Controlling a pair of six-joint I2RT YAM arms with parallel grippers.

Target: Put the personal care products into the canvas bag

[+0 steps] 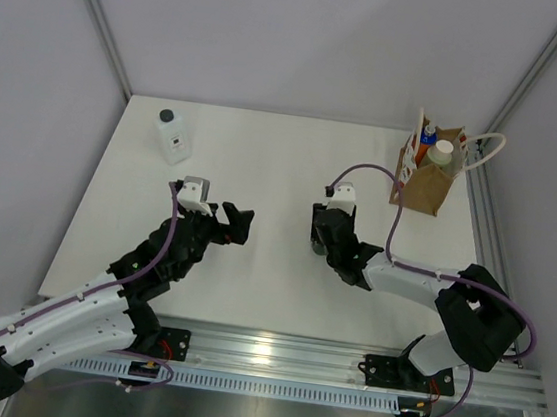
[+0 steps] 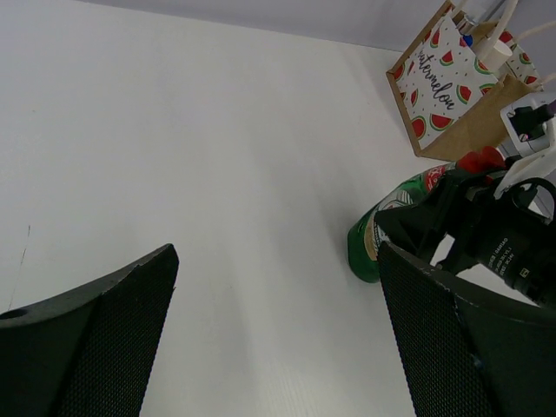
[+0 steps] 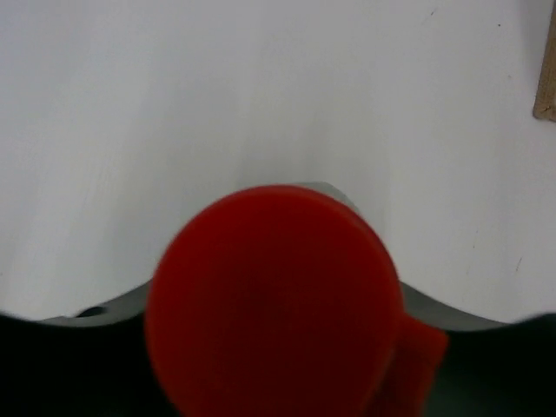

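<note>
The clear square bottle with a black cap (image 1: 173,134) stands at the far left of the table. The tan canvas bag (image 1: 430,186) stands at the far right; its watermelon-print side shows in the left wrist view (image 2: 439,82). The orange-red bottle with a blue cap (image 1: 428,135) and the olive-green bottle with a whitish cap (image 1: 443,153) stand inside it. My left gripper (image 1: 237,222) (image 2: 276,256) is open and empty above bare table. My right gripper (image 1: 322,240) is closed around a dark green bottle (image 2: 387,228), whose red cap (image 3: 274,304) fills the right wrist view.
A white cord handle (image 1: 488,152) hangs off the bag's right side, near the table's right edge. The bag's lower corner (image 3: 547,69) shows at the right edge of the right wrist view. The metal rail (image 1: 342,362) runs along the near edge.
</note>
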